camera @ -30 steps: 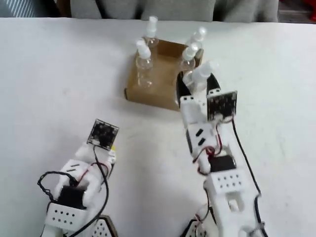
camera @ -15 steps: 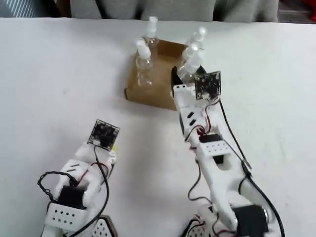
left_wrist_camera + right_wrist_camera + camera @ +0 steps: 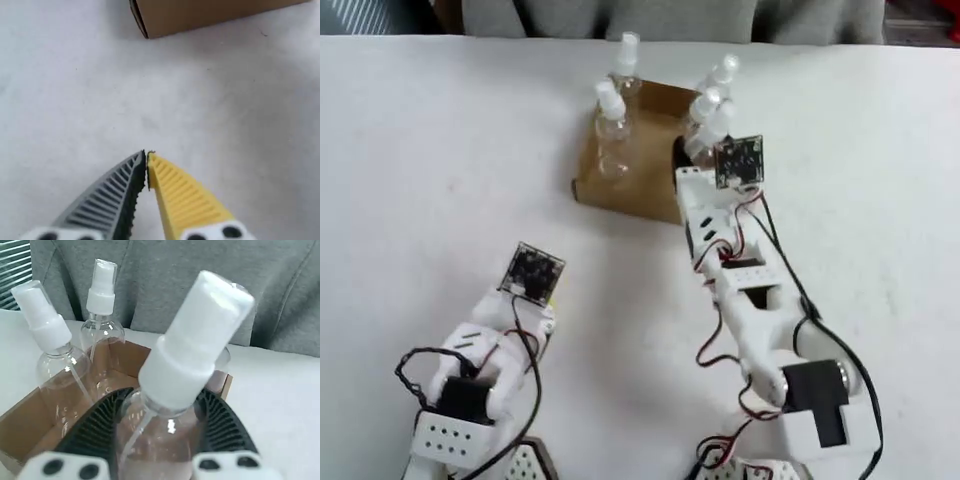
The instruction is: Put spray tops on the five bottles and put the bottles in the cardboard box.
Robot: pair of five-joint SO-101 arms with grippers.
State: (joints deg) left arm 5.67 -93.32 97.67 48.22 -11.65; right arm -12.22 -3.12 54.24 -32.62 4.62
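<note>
The right hand (image 3: 165, 396) has its two black fingers (image 3: 97, 422) closed round the clear body of a bottle (image 3: 167, 440), gripping it just under the white spray top (image 3: 197, 340). The bottle is tilted, with its top leaning away from the arm. In the high view the right hand (image 3: 696, 160) and its bottle (image 3: 705, 140) are at the near right corner of the box (image 3: 620, 192). I can't tell whether the bottle's base touches the box floor.

Four more bottles stand upright in the box, each with a spray top on. One (image 3: 611, 125) is on the left side and another (image 3: 625, 62) is at the far edge. Two are on the right, one (image 3: 720, 72) farther back and one (image 3: 704, 103) touching or just beside the held bottle. From the right wrist view the left bottle (image 3: 55, 365) and the far bottle (image 3: 102, 327) are well apart from the held one, with the brown box wall (image 3: 20, 425) below them.

The left hand (image 3: 146, 162) is low over the white desk (image 3: 440, 150), well short of the box. Its grey finger (image 3: 107, 200) and yellow finger (image 3: 180, 197) are pressed together at the tips and hold nothing. A near corner of the box (image 3: 200, 15) lies ahead of it on the desk.
</note>
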